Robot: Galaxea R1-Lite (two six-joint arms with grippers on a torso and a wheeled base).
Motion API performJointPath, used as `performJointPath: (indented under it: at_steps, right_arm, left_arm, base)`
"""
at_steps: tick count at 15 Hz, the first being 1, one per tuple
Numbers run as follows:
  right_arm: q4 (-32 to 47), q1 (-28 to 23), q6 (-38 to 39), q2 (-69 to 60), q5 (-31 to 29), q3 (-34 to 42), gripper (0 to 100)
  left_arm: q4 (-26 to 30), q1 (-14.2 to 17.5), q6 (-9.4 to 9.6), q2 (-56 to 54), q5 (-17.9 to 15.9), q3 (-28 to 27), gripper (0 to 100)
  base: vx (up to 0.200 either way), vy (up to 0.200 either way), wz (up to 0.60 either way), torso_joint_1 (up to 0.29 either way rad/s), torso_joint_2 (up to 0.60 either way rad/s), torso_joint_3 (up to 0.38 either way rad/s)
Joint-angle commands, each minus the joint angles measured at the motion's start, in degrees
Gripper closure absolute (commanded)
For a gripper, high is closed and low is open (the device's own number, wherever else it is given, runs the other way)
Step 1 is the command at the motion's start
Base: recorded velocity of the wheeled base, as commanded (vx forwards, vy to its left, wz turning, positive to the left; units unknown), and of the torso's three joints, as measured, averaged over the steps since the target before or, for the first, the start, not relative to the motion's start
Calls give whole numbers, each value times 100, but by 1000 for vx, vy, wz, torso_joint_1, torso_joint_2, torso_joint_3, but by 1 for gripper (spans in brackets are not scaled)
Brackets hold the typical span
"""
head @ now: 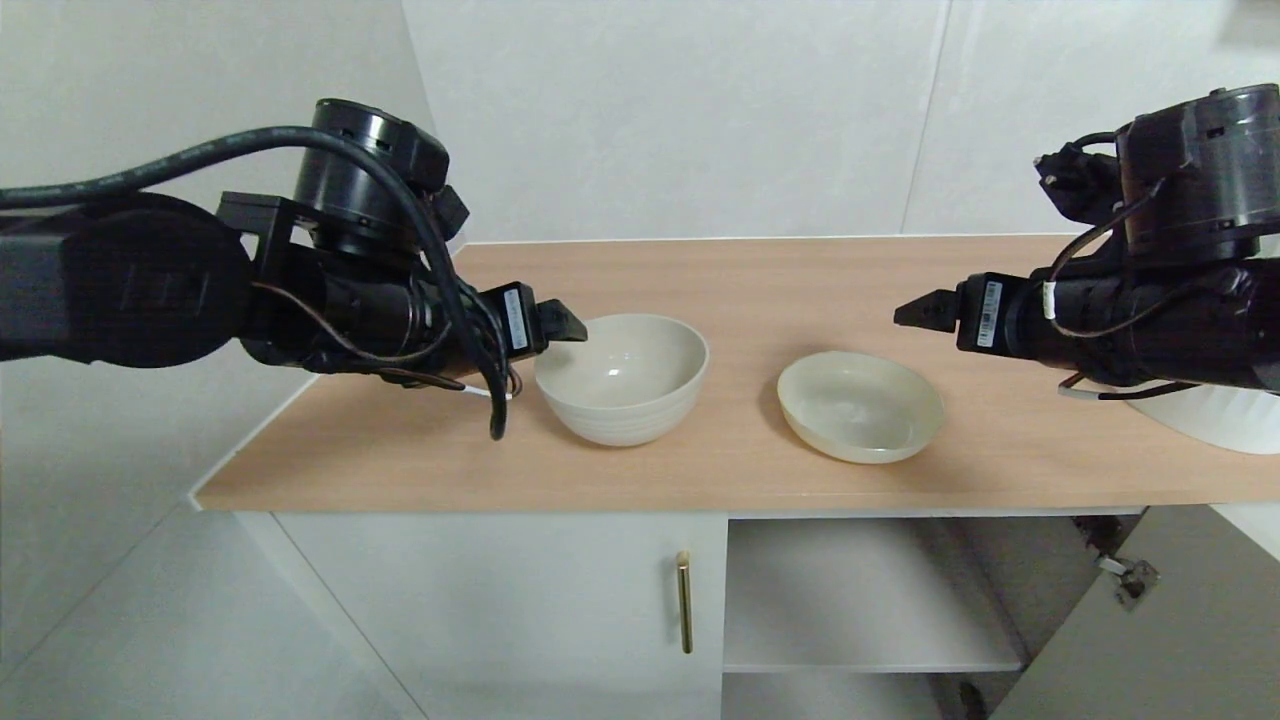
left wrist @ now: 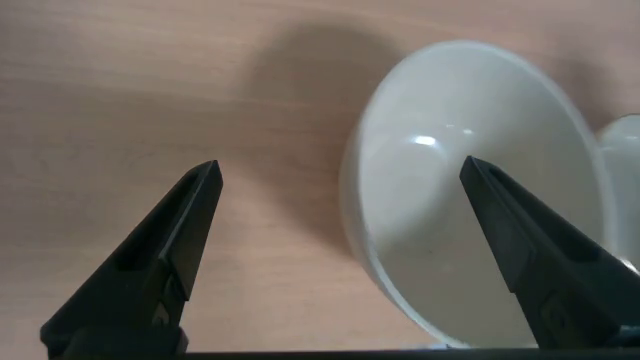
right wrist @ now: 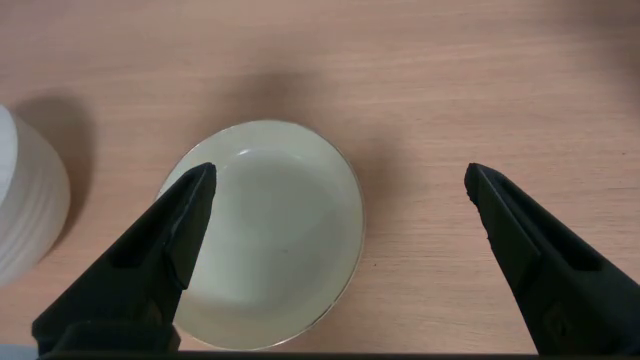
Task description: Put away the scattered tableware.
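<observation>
Bench (head: 750,290) carries two pieces: bowl (head: 622,378) left of centre, shallow dish (head: 860,405) to its right, apart from it and slightly nearer the front edge. Left gripper (left wrist: 340,165) sits above the bowl's left rim, one finger over the bowl's inside, the other over bare bench. Right gripper (right wrist: 340,170) sits above the dish's right edge, one finger over the dish, the other over bare bench. Below the bench: closed cabinet door (head: 500,600) under the bowl, shelf (head: 860,640) in an open compartment under the dish
</observation>
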Motion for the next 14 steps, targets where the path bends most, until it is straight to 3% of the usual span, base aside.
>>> performJointPath:
  at_steps: [1,7,8,14]
  right_arm:
    - [1,1,1,17,1,4,0]
    - [1,1,1,9,10,13,0]
    - [1,-8,-7,9,10,13,0]
    - [80,-35,-51,369,18,30,0]
  left_arm:
    - [1,-1,-3,176,-1,-11,0]
    - [-104,-10,5,317,-1,-11,0]
    - [-104,-19,14,299,-1,7,100]
    - [-95,-256,32,-509,8,385,100]
  base:
    - [0,0,0,0,0,0]
    - [0,0,0,0,0,0]
    - [0,0,0,0,0,0]
    - [0,0,0,0,0,0]
